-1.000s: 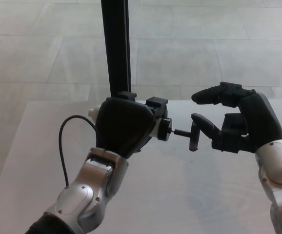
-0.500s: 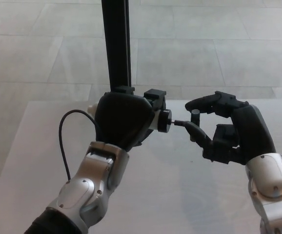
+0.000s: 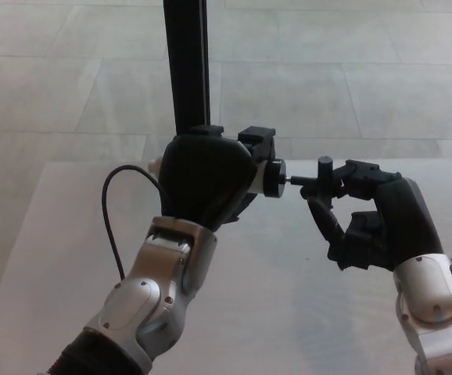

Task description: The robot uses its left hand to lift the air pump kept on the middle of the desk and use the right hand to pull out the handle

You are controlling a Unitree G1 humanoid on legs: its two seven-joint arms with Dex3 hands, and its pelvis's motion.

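My left hand (image 3: 206, 183) is shut on the air pump (image 3: 261, 168), a small black and white body held above the grey desk (image 3: 288, 305); most of the pump is hidden behind the hand. Its thin rod sticks out to the right and ends in a black T-handle (image 3: 324, 176). My right hand (image 3: 367, 215) has its fingers closed around that handle, thumb below and fingers over it. A black cable of my own loops down from the left hand to its forearm.
A black vertical post (image 3: 187, 70) rises behind the left hand at the desk's far edge. Pale tiled floor (image 3: 351, 78) lies beyond the desk.
My right hand has moved in and closed on the T-handle, which was free between open fingers a second ago. The left hand with the pump has shifted slightly right and up.
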